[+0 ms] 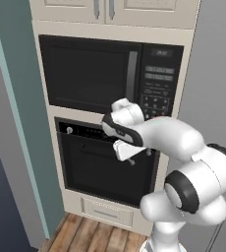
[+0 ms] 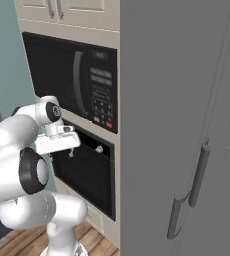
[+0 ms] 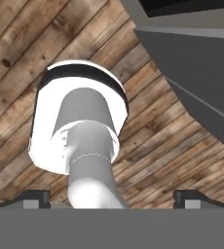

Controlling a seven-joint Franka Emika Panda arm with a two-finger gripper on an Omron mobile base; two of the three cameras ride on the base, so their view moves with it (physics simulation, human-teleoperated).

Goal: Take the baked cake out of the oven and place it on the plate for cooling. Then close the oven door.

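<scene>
Black microwave (image 1: 110,74) with keypad, upper centre of the left base view; cream cabinet doors (image 1: 102,10) above it. Oven (image 1: 105,162) directly beneath, mid-frame; oven door (image 1: 102,170) upright and shut, small white knob (image 1: 69,130) at the strip's left end. Cream drawer (image 1: 107,212) below; wooden floor (image 1: 93,236) along the bottom. Grey tall panel (image 2: 187,125) fills the right of the right base view. Gripper (image 1: 131,156) hangs before the door's top edge, pointing down, jaws spread wide, holding nothing; contact with the door cannot be told.

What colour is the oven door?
Black, with a dark window; the oven door shows best in the left base view.
</scene>
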